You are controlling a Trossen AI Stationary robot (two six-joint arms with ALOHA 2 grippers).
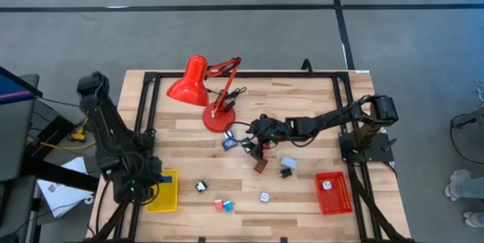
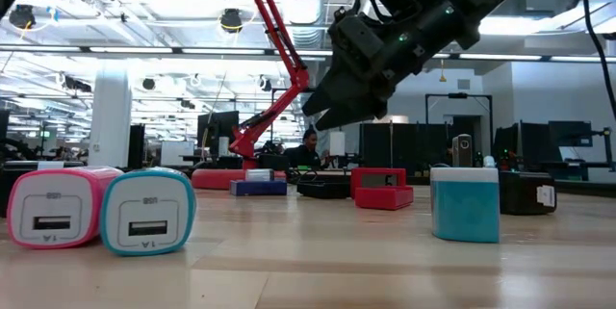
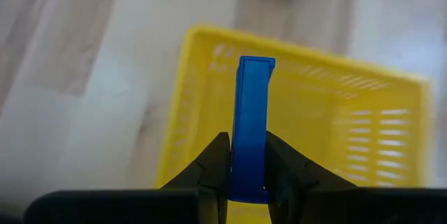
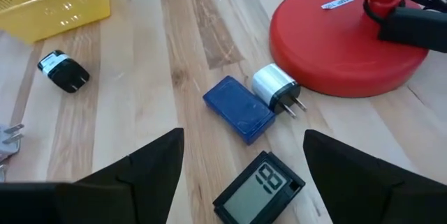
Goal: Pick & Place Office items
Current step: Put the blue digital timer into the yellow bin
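on the table (image 1: 302, 197) most office items are not sorted yet. one white piece is seen in the red tray (image 1: 333, 194). above the yellow tray (image 3: 293, 112) a blue block (image 3: 250, 126) is clenched by the left claw (image 3: 246, 172). the right claw (image 4: 241, 175) is spread, empty, over a blue case (image 4: 238, 109) beside the lamp base (image 4: 349, 39).

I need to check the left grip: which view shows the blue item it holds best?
The left wrist view: the blue item stands pinched in the left gripper above the yellow tray. The high view hides it; the others miss it.
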